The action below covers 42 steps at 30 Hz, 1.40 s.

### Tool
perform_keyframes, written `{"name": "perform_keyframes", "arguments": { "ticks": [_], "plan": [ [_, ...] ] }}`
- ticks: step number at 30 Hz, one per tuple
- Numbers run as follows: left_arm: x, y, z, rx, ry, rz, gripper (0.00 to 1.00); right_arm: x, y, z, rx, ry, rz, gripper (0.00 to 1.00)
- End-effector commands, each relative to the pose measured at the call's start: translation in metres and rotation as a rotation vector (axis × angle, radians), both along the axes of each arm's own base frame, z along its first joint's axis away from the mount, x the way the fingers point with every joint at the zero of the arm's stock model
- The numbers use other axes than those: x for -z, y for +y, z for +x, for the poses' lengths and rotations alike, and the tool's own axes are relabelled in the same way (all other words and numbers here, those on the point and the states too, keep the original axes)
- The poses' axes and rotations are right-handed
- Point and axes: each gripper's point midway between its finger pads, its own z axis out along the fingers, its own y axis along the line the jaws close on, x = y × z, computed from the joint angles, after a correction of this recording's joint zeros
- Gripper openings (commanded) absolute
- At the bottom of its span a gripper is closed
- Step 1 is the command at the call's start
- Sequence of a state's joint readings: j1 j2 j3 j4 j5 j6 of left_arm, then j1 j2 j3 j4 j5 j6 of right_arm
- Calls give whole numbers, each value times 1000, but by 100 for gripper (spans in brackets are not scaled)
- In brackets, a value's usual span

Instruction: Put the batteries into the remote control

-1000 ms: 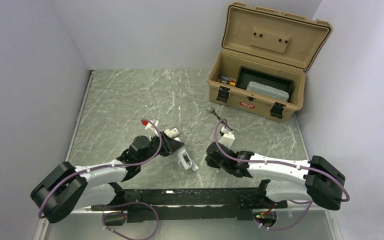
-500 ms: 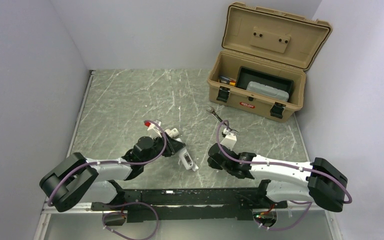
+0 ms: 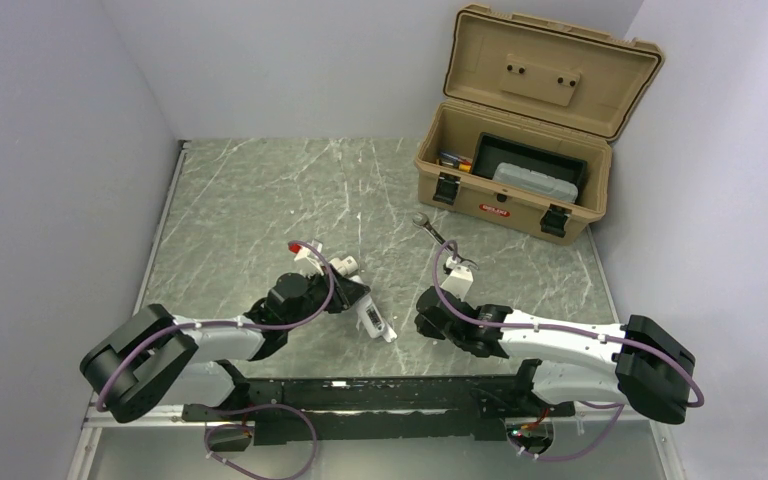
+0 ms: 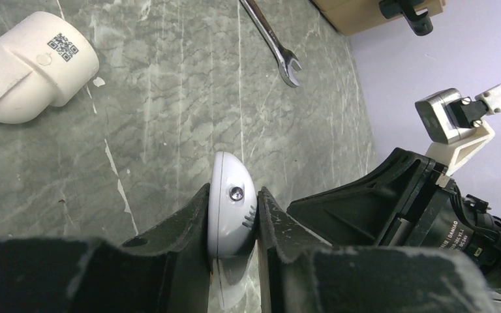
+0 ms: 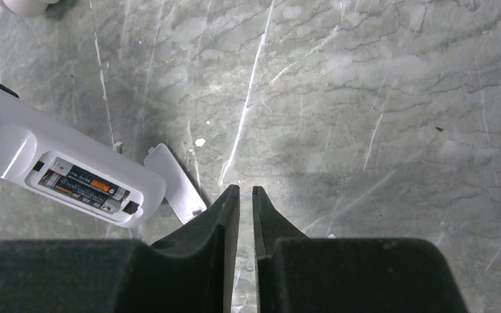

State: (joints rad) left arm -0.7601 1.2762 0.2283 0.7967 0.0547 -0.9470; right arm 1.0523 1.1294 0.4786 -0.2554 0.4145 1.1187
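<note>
The white remote control (image 3: 372, 320) lies near the table's front, held edge-on by my left gripper (image 3: 353, 300). In the left wrist view the left gripper (image 4: 233, 192) is shut on the remote's (image 4: 231, 208) rounded end. The right wrist view shows the remote's (image 5: 19, 147) back with its compartment uncovered and the batteries (image 5: 85, 186) lying side by side inside. The loose white battery cover (image 5: 176, 186) rests on the table beside it. My right gripper (image 5: 246, 189) hovers just right of the cover, its jaws shut to a thin slit with nothing between them. From above, the right gripper (image 3: 422, 322) is right of the remote.
A white pipe elbow (image 3: 343, 266) lies just behind the left gripper. A silver wrench (image 3: 433, 232) lies mid-table behind the right arm. An open tan toolbox (image 3: 460, 185) stands at the back right. Walls close in on the left and right.
The left arm's elbow and shoulder swung right early on while its gripper stayed on the remote. The right gripper shifted slightly. Nothing was let go.
</note>
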Motion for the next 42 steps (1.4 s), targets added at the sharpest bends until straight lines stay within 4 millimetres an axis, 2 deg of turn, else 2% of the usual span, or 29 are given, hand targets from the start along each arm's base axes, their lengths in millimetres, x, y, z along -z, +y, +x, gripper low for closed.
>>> {"name": "perform_keyframes", "arguments": {
  "ticks": [1,12,19,27,42],
  "plan": [
    [-6,-3,3,-1,-41,-16,0,-3,-2,4,9,-16,-8,16],
    [2,-4,3,9,-35,8,0,-3,-2,3,-9,-18,-16,18],
    [7,1,-1,8,-32,22,0,-20,33,-10,-267,-94,116,27],
    [14,8,-7,3,-25,32,0,-4,45,-24,-372,-46,191,28],
    [19,9,-8,-1,-18,31,0,12,60,-14,-392,-20,201,29]
  ]
}}
